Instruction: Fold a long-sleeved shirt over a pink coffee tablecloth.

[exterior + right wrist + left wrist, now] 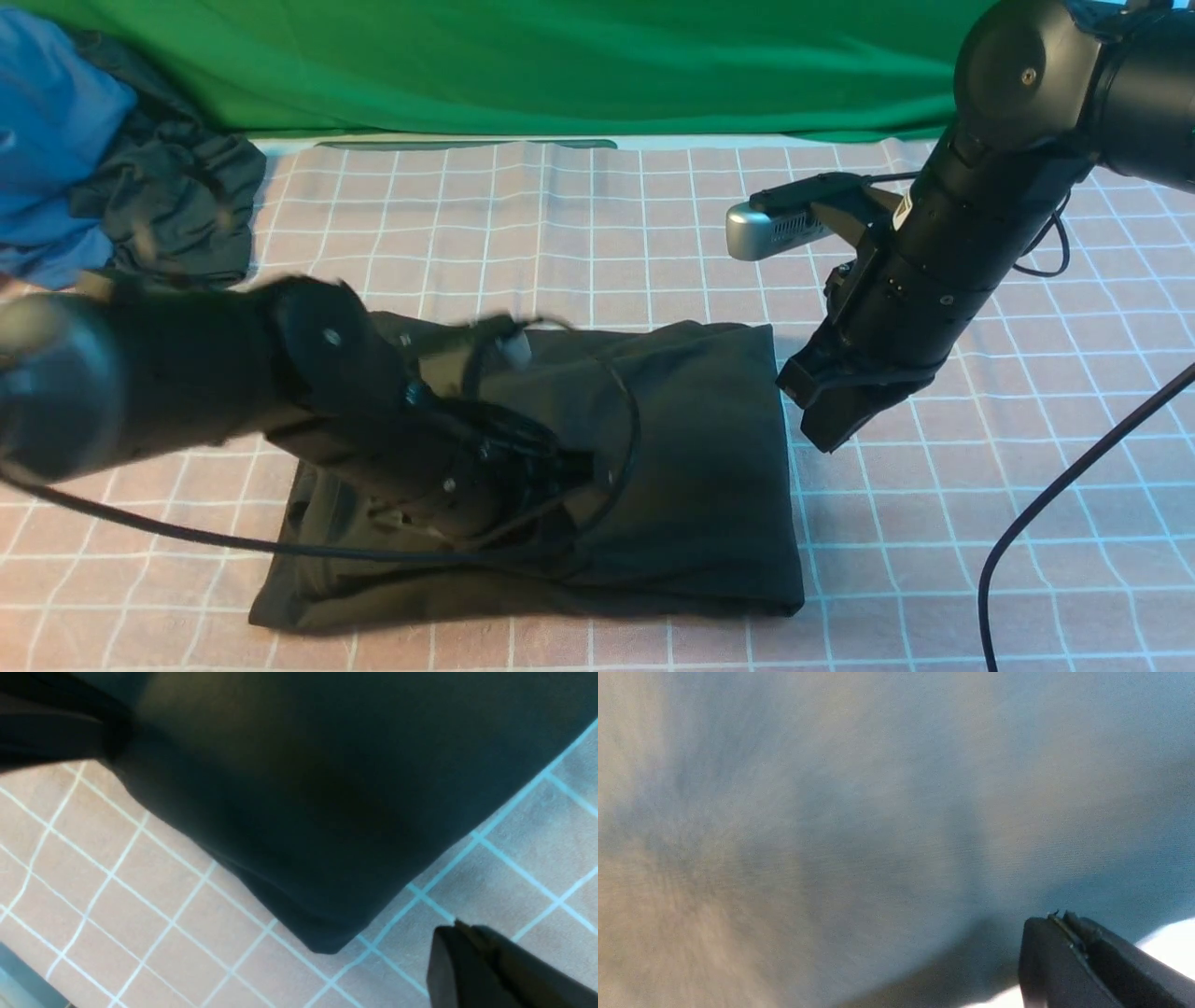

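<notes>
The long-sleeved shirt (700, 448) lies folded into a black rectangle on the pink coffee tablecloth (934, 523). My left arm (373, 420) reaches across the shirt and is motion-blurred; against the dark cloth its gripper cannot be made out in the front view. In the left wrist view the left gripper (1057, 917) is shut, close over blurred fabric (878, 835), with nothing seen between its fingers. My right gripper (822, 425) hangs just beyond the shirt's right edge. It is shut and empty (455, 927), over bare tablecloth (514, 868) beside a shirt corner (322, 945).
A blue garment (47, 140) and a smaller dark grey garment (177, 205) are heaped at the back left. A green cloth (560, 65) hangs along the back. A black cable (1046, 504) trails over the tablecloth at the right.
</notes>
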`<state>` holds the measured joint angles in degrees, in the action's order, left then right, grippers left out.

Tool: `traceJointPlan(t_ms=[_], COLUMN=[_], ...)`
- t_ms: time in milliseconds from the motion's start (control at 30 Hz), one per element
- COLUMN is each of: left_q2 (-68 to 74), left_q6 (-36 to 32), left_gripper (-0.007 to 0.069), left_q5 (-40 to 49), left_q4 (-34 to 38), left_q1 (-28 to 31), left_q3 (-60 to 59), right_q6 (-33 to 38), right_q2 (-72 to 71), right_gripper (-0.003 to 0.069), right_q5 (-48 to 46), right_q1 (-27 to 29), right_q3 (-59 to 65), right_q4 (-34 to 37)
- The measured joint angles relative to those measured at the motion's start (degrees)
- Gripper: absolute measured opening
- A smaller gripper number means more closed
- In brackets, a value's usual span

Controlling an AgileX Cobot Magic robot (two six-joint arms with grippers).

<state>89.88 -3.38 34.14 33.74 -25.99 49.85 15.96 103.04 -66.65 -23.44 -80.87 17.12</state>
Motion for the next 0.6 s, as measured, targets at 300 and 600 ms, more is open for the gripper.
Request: traceJointPlan(t_ms=[300, 600], left_q2=[0.2, 7.1], left_q6=[10.0, 10.8], left_gripper=[0.0014, 0.0014], left_q5=[0.3, 2.0], left_q4=[-10.5, -9.7], left_q1=[0.0, 0.0], left_q3=[0.2, 0.7], right_q6=[0.6, 1.1], right_q2=[0.0, 0.0], right_gripper=[0.0038, 0.0038], right_q5=[-0.3, -0.5], right_q1=[0.0, 0.0], right_q3=[0.0, 0.0], right_q4=[0.7, 0.8])
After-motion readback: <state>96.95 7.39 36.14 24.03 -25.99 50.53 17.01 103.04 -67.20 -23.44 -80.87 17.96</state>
